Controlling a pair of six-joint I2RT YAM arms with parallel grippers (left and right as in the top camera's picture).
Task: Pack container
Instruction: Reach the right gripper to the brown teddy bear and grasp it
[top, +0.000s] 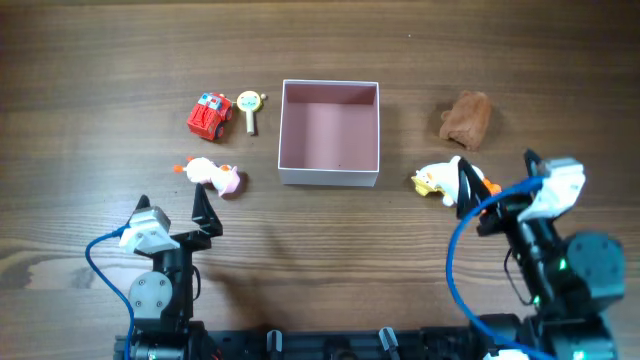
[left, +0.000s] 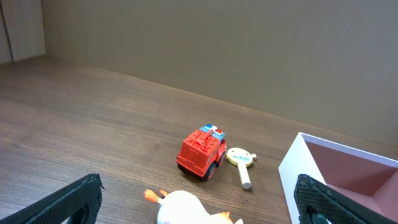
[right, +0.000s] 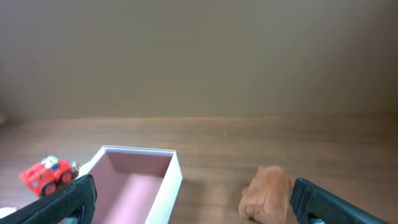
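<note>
Over on the left, the left gripper (top: 173, 212) hangs low at the near edge of the wooden table (top: 80, 60), jaws spread as wide as they go and nothing between them. From its wrist camera the two black fingers (left: 68, 202) frame the bottom corners, with a white toy's body poking up between them. That is the white-and-pink bird toy (top: 213, 175), lying just beyond the left gripper's fingertips and apart from them. Further back sits the red fire truck (top: 209, 116), on its wheels, and just beside it on the right lies the round pale-yellow rattle (top: 249, 105), stick pointing toward the near edge. Now to the middle: the container (top: 329, 177), the square white-walled box, stands upright in the centre of the table, open-topped, its dusty-pink floor fully in view. To its right, near the front corner, lies a white-and-yellow toy (top: 432, 181), partly covered from above by one finger of the right arm. Behind that, well back, rests a brown lump of a toy (top: 466, 119). And on the far right, the right gripper (top: 498, 172) is up off the table, fully open too, gripping nothing, with the box and the brown lump seen between its fingers in its own wrist view.
</note>
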